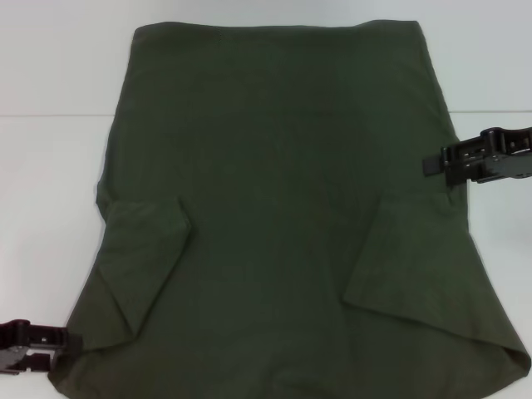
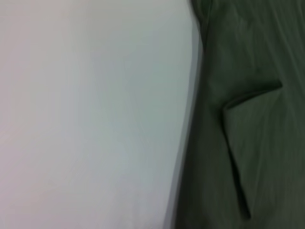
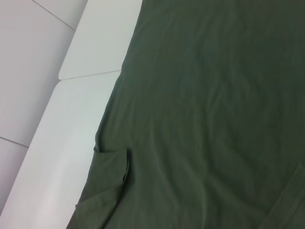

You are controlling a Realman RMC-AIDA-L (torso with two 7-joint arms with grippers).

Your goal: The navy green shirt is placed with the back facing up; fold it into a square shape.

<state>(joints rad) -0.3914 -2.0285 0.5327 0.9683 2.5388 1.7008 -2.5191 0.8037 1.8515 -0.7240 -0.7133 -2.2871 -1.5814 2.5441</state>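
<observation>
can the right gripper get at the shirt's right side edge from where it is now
Probably yes. The right gripper sits right at the right edge of the navy green shirt, beside the folded-in sleeve, with only bare white table around it and nothing blocking.

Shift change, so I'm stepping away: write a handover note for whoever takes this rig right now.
Left gripper: at the navy green shirt's near left edge.
Right gripper: at its right edge, midway up.
Shirt: flat on the white table, plain side up.
Done: left sleeve and right sleeve folded inward.
Left: fold the sides and length into a square.
</observation>
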